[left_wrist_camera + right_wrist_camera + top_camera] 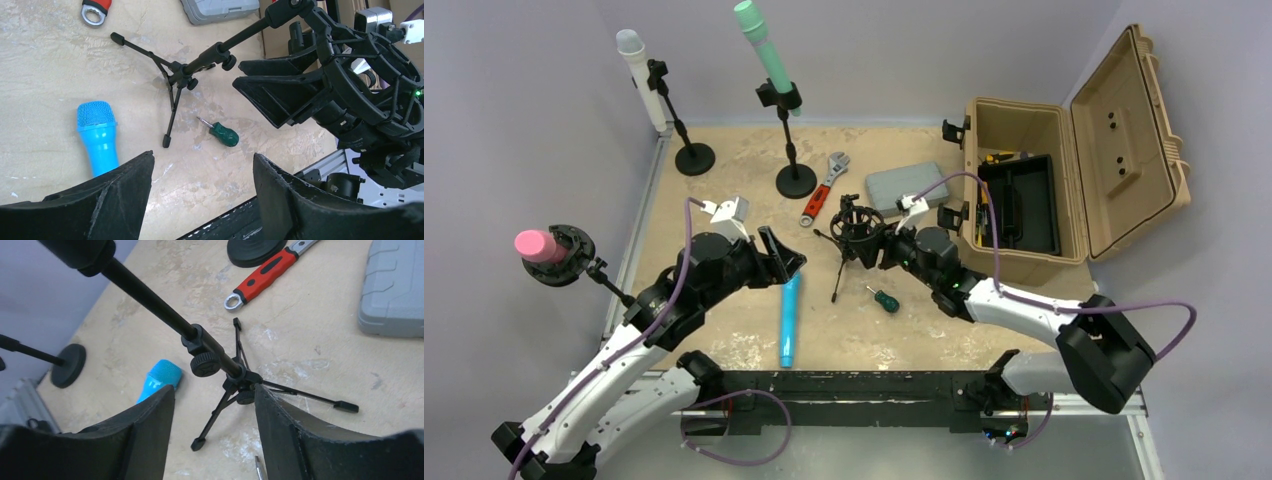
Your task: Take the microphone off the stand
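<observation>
A blue microphone (790, 320) lies flat on the table, off any stand; it also shows in the left wrist view (99, 137) and the right wrist view (160, 377). A black tripod stand (840, 268) with an empty shock mount (859, 222) stands at mid table. My left gripper (784, 262) is open and empty, high above the microphone's head end (202, 160). My right gripper (886, 246) is open right beside the shock mount, with the stand's pole (150, 300) passing in front of its jaws (214, 392).
A pink microphone (539, 245), a white one (639, 75) and a green one (764, 50) sit in other stands at left and back. A red wrench (824, 188), a grey case (906, 185), a green screwdriver (884, 298) and an open tan toolbox (1054, 180) are nearby.
</observation>
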`<state>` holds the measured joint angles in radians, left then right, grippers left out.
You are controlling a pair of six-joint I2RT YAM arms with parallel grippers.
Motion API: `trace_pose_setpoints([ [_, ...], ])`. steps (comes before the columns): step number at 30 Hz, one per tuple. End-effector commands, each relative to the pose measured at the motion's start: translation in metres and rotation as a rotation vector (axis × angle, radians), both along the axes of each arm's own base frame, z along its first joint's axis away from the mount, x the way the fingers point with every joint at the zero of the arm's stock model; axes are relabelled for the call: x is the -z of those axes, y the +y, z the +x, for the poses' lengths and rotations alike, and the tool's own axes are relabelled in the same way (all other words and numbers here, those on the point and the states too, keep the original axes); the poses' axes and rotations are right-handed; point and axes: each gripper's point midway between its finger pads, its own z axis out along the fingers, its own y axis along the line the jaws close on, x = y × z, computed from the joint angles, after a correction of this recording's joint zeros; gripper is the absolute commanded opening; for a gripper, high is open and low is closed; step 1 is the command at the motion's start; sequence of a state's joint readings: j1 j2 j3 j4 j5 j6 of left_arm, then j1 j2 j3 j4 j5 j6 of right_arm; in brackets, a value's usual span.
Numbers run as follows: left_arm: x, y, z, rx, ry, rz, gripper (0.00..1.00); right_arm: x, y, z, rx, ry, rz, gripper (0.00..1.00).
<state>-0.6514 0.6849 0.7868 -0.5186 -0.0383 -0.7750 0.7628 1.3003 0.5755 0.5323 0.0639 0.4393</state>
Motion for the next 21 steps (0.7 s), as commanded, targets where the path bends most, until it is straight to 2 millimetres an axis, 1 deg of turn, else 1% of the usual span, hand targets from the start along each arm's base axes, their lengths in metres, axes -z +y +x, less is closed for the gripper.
trace_pose_setpoints([
  [1,0.000,0.000,-0.002,-0.002,-0.001,-0.007,0.70,-0.008,0.002,-0.017,-0.111,0.128,0.155,0.58],
  [5,-0.001,-0.003,-0.003,0.012,0.004,-0.015,0.71,-0.026,-0.001,-0.020,-0.162,0.194,0.272,0.59],
  [9,-0.002,-0.007,-0.003,0.027,0.017,-0.027,0.75,-0.038,0.002,-0.014,-0.194,0.238,0.336,0.53],
  [11,-0.003,-0.012,-0.006,0.058,0.026,-0.037,0.77,-0.037,0.008,-0.009,-0.202,0.260,0.336,0.52],
  [13,-0.005,-0.014,-0.007,0.070,0.029,-0.041,0.78,-0.029,0.013,-0.002,-0.208,0.290,0.331,0.52],
  [17,-0.008,-0.013,-0.010,0.075,0.026,-0.039,0.78,-0.033,0.022,0.003,-0.240,0.292,0.369,0.52],
  [21,-0.011,-0.009,-0.013,0.074,0.017,-0.029,0.79,-0.026,0.025,0.015,-0.216,0.305,0.354,0.51],
])
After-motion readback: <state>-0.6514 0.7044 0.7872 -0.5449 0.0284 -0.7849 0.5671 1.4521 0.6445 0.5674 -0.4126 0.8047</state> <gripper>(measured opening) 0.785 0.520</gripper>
